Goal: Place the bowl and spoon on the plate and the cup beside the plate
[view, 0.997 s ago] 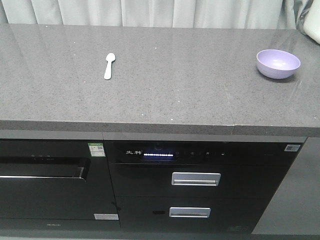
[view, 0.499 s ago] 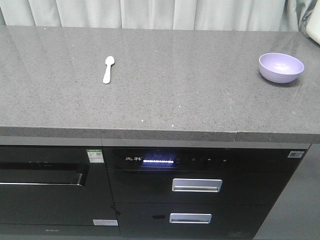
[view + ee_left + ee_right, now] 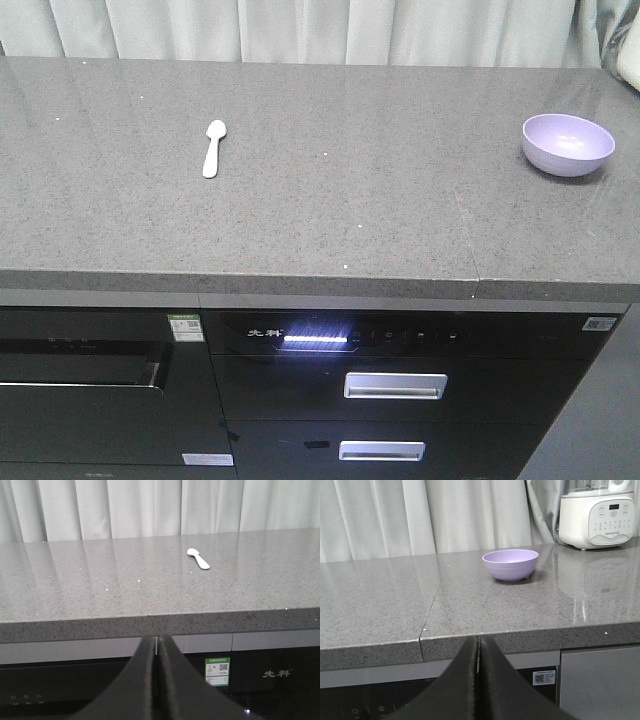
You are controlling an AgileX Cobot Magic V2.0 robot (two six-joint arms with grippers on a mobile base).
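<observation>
left tool (image 3: 157,641), right tool (image 3: 478,641) closed, empty

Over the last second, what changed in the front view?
Only the view shifted: the counter, spoon and bowl all slid slightly down the frame together, so the camera moved, not the objects. Nothing was grasped or released. Spoon and bowl keep their spots on the counter; the left end effector and right end effector are shut and empty in the wrist views.

Grey countertop (image 3: 330,220) with spoon (image 3: 213,147) and bowl (image 3: 567,144)
</observation>
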